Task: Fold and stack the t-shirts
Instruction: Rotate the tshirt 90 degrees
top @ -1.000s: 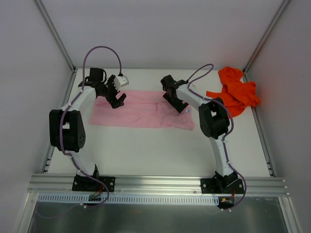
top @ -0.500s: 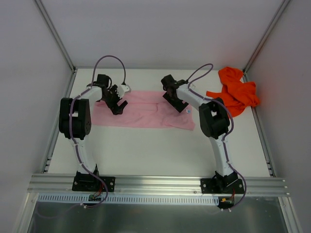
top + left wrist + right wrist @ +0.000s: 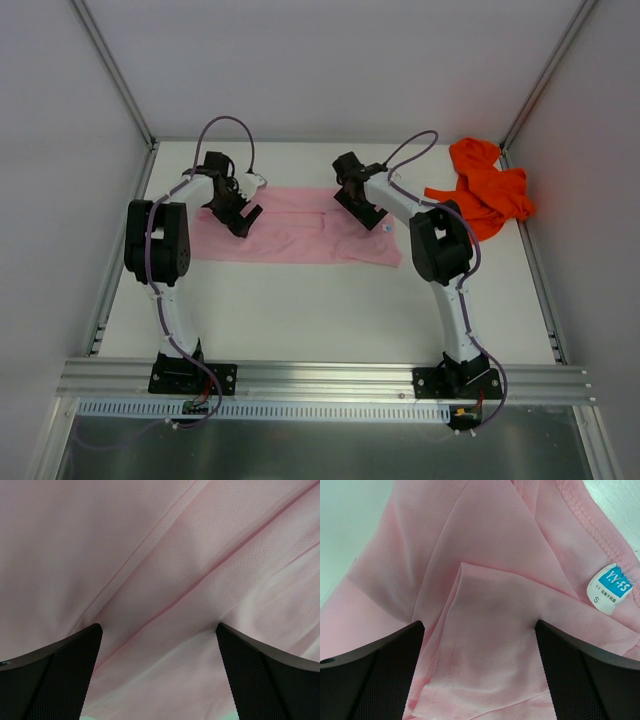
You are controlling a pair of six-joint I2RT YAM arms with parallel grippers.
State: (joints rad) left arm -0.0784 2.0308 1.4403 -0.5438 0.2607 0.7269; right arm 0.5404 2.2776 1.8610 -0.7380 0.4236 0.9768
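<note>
From above, the pink t-shirt [image 3: 300, 235] lies as a long folded band across the table's [image 3: 300, 320] far half, with the orange t-shirt [image 3: 485, 190] crumpled in the far right corner. The left gripper [image 3: 238, 212] and right gripper [image 3: 360, 206] hang over the band's two ends, both spread wide and holding nothing. Left wrist view: the fingers [image 3: 55, 680] straddle creased layers, so a shallow pinch may lift only the top ply. Right wrist view: a loose flap beside the size label [image 3: 611, 587] could snag and undo the fold.
</note>
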